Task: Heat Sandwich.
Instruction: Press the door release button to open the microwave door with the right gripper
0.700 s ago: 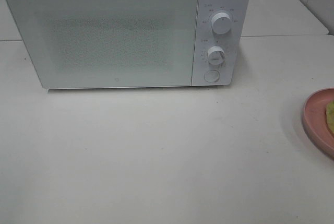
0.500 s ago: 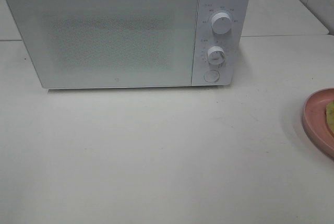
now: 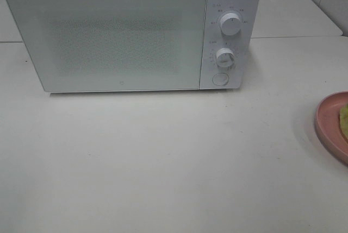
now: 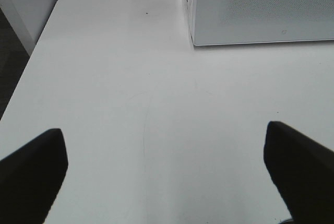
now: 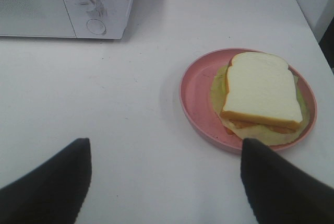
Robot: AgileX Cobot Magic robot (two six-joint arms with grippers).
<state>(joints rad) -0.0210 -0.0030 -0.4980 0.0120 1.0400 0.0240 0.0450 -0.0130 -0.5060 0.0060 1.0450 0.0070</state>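
Sandwich: 2 square white bread slices with tan-orange crusts, stacked, with pale yellow-green filling spreading out past the lower edge. It lies flat on a round pink plate and covers most of the plate's width. The plate rests on the white counter, to the right of the microwave and nearer the front edge, well apart from it. In the high view only the plate's left rim and a yellow-green sliver of the sandwich show at the right border.

Microwave: white, upright at the back of the counter, door closed flush. Control panel on its right side carries 2 dials, upper and lower, with 1 round button beneath them.

Left pincer: jaws spread wide, dark fingers at either side of the wrist view, above bare counter. It sits near the microwave's front left corner, not touching it.

Right pincer: jaws spread apart, dark fingers above the counter. One finger stands just beside the plate's near rim; contact cannot be confirmed. It grips nothing and is clear of the sandwich.
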